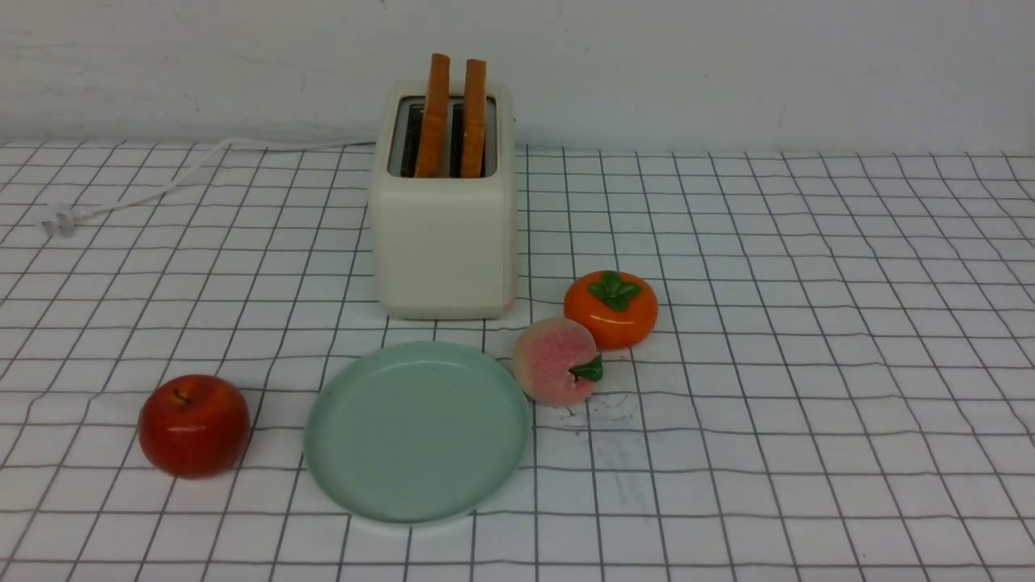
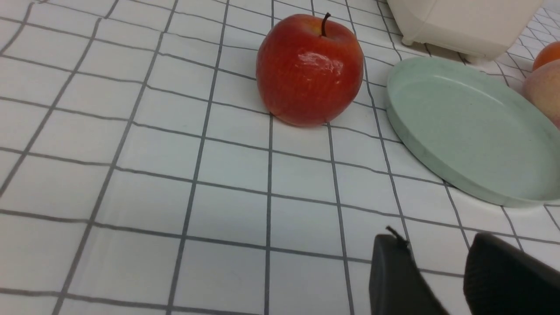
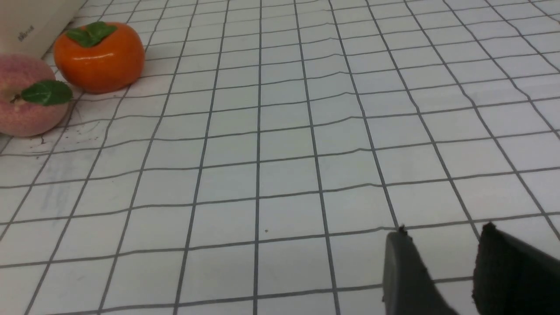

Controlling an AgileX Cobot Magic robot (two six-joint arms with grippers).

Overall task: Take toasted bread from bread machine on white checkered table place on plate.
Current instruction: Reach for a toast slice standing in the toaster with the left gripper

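Only my fingertips are showing, cut off at each wrist view's edge. My left gripper (image 2: 435, 245) and right gripper (image 3: 442, 236) are both hanging with jaws partway apart, gripping nothing. Toasted bread (image 1: 437, 113) is standing upright in the boxy bread machine (image 1: 443, 250), lower halves hidden in the slots. The smooth round plate (image 1: 416, 428) is lying bare just in front of it on the wrinkled white checkered table (image 1: 808, 323).

Room above bread machine (image 1: 443, 242) and plate (image 1: 416, 428) was open.
Peach (image 1: 556, 360) sat just beside plate's right rim, persimmon (image 1: 610, 311) behind it, apple (image 1: 194, 424) near left rim.
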